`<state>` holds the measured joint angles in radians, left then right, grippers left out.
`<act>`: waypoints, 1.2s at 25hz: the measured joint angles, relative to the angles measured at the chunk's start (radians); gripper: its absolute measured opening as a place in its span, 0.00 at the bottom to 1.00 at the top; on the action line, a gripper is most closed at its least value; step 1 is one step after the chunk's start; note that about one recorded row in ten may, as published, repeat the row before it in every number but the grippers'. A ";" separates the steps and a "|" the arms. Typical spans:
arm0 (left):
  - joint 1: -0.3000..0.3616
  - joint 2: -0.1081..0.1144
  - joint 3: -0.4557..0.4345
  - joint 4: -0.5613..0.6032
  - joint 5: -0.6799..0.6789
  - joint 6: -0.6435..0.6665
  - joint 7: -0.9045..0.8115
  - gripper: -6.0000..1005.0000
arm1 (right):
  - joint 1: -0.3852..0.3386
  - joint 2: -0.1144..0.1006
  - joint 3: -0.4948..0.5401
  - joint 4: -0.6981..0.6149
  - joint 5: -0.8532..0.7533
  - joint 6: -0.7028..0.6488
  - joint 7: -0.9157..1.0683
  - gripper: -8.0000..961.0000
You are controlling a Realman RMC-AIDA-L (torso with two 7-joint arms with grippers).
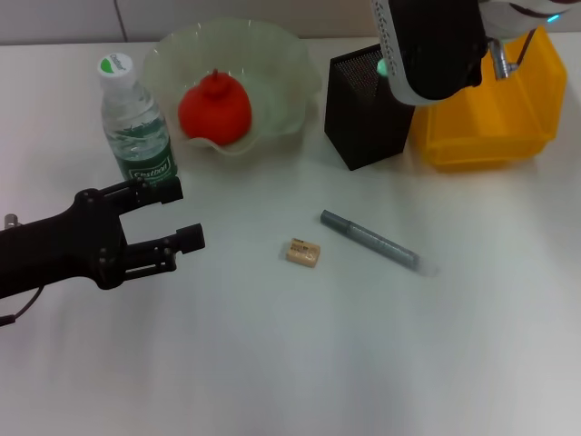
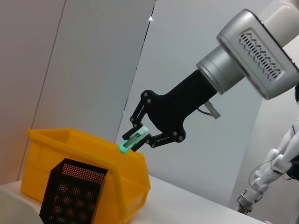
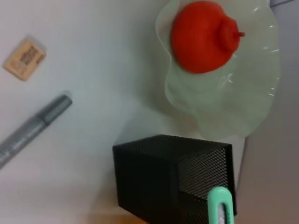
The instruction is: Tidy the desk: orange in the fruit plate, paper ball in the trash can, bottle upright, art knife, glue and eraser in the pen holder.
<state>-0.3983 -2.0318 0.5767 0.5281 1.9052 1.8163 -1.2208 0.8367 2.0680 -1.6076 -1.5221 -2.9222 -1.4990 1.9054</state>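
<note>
Mint-green art knife (image 2: 133, 140) pinched in right pincer (image 2: 138, 139), above black mesh pen holder (image 1: 365, 104)

The white table (image 1: 300, 363) has a plain, matte top and it fills almost the whole head view. At its far edge a pale grey wall (image 1: 64, 18) stands, made of flat panels with a thin dark seam (image 1: 119, 18) between them. In the left wrist view the same wall (image 2: 93, 60) rises high, with a long dark seam (image 2: 140, 70) running up it, and soft even light falls on the panels.
</note>
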 joint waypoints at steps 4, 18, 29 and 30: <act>0.002 -0.002 0.000 -0.004 -0.012 -0.005 0.001 0.77 | -0.004 -0.013 0.000 0.011 -0.001 0.043 -0.045 0.18; 0.006 -0.014 -0.015 -0.004 -0.016 -0.028 0.004 0.76 | -0.082 -0.026 -0.025 0.014 -0.003 0.226 -0.243 0.18; 0.004 -0.016 -0.052 -0.006 -0.017 -0.037 0.004 0.76 | -0.176 -0.047 -0.050 0.074 -0.002 0.507 -0.424 0.18; 0.003 -0.016 -0.057 -0.007 -0.017 -0.038 0.004 0.76 | -0.183 -0.050 -0.054 0.084 -0.002 0.536 -0.441 0.18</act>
<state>-0.3950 -2.0480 0.5195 0.5216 1.8881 1.7783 -1.2164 0.6536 2.0184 -1.6617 -1.4382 -2.9239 -0.9628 1.4645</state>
